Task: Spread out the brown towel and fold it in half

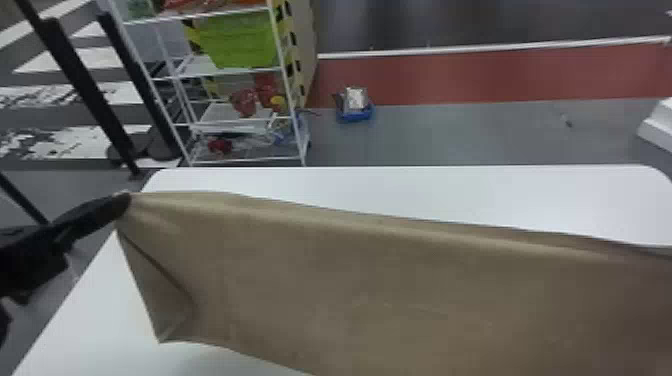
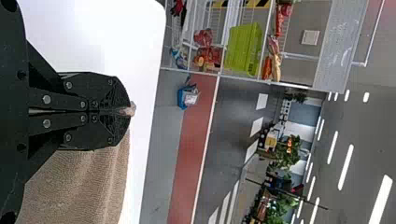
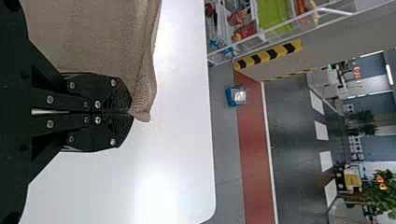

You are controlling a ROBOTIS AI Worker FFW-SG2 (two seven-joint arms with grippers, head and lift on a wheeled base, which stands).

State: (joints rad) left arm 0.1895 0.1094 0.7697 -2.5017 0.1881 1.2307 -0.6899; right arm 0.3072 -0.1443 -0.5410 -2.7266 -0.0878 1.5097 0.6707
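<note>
My left gripper is at the left side of the head view, holding the top left corner of the brown towel. From there the towel stretches to the right edge of that view, raised over the white table, with a small fold hanging near its lower left corner. In the left wrist view the left gripper is shut on a bit of the towel. The right wrist view has the right gripper shut on another corner of the towel.
The white table lies beneath the towel. Beyond its far left edge stands a white wire shelf with a green bin. A blue container sits on the floor past the table.
</note>
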